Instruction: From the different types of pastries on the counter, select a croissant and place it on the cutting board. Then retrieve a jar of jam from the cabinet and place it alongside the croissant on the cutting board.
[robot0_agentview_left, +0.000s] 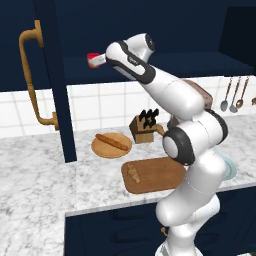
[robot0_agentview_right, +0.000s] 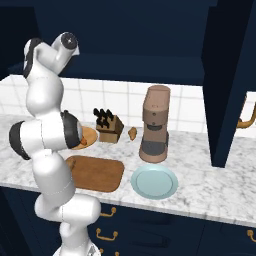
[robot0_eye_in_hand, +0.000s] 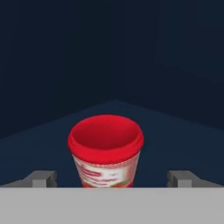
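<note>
Red jam jar (robot0_eye_in_hand: 106, 151) on cabinet shelf (robot0_eye_in_hand: 175, 131): you've got gripper (robot0_eye_in_hand: 113, 178) fingers spread either side, not touching. Croissant (robot0_agentview_left: 133, 173) lies on cutting board (robot0_agentview_left: 157, 175).

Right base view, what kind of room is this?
Most likely a home kitchen, a rendered one: a white-grey veined marble counter over dark navy fronts, a wooden knife block against a white tiled wall, and a brown coffee machine beside a flat brown wooden cutting board.
</note>
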